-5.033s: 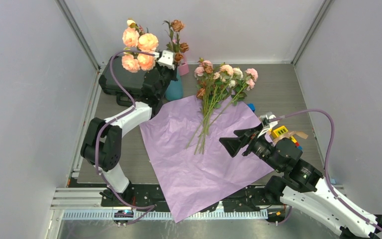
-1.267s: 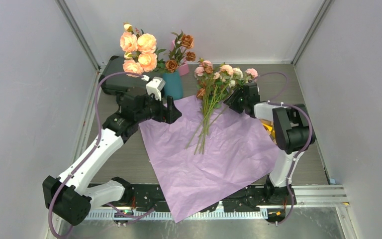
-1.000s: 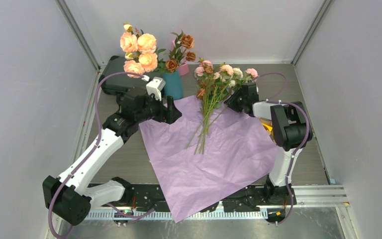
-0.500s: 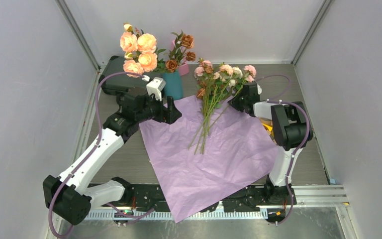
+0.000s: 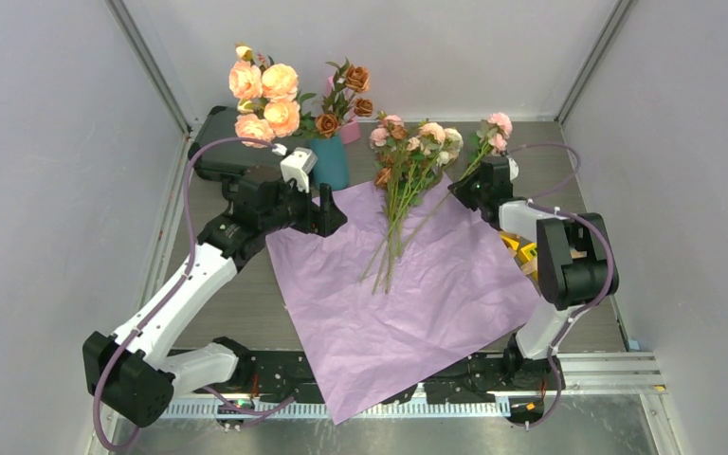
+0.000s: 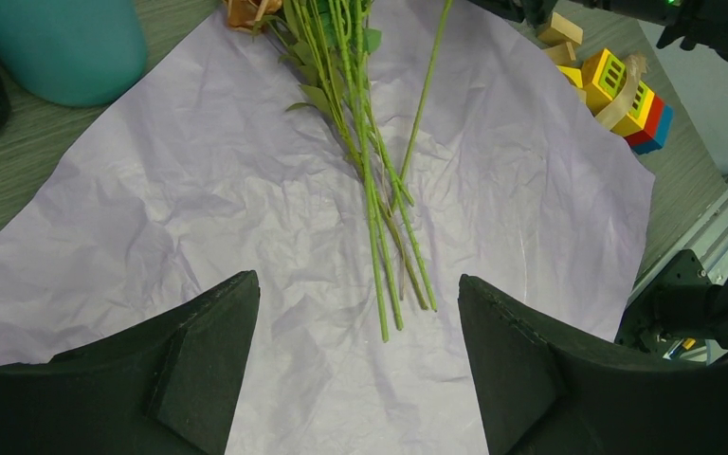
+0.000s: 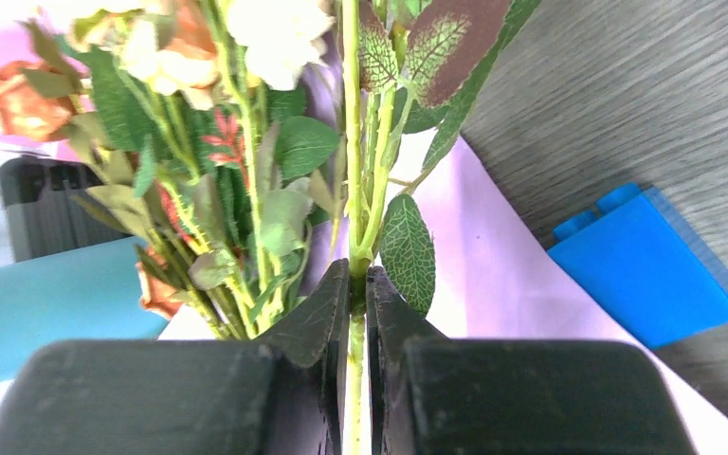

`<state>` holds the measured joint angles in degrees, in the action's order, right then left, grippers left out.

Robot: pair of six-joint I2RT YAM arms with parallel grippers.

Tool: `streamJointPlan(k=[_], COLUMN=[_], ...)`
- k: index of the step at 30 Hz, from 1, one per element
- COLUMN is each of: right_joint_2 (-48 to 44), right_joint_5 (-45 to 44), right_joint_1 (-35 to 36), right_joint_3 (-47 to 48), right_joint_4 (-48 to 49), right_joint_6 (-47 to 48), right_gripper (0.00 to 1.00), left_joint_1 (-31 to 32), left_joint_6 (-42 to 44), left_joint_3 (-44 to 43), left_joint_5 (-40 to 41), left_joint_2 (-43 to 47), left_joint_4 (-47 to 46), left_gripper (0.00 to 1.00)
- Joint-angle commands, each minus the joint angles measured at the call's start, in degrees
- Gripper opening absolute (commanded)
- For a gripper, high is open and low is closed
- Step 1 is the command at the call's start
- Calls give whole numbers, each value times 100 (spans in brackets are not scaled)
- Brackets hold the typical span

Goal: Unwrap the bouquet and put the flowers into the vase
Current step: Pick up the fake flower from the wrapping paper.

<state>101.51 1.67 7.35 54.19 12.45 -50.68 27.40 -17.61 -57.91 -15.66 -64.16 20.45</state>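
Grey table (image 5: 256, 303), white walls (image 5: 436, 57). One stem (image 7: 353, 171) is clamped in right gripper (image 7: 356, 275); left gripper (image 6: 355, 294) is held open beside flowers (image 5: 408, 171).

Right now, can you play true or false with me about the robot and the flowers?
1. The right gripper is shut on one flower stem. True.
2. The left gripper is holding the vase. False: it is open and empty, apart from the vase.
3. The paper is wrapped around the flowers. False: it lies spread out flat, with the flowers lying on top of it.
4. A blue block lies on the table beside the paper. True.
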Motion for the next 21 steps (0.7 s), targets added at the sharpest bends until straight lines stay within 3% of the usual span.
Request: streamJointPlan(k=[1, 21], right_joint_2=[-783, -3260], right_joint_5=[-150, -698], right_joint_1=[-24, -41], right_joint_3=[-154, -634], right_joint_4=[401, -730], right_joint_6=[164, 1272], right_gripper=[0, 0], left_joint_1=[37, 99], left_joint_6=[30, 4], left_joint_3=[-49, -7], left_joint_5=[-96, -153], left_joint_2=[133, 284], left_joint_4=[-58, -67], left_gripper=[79, 79])
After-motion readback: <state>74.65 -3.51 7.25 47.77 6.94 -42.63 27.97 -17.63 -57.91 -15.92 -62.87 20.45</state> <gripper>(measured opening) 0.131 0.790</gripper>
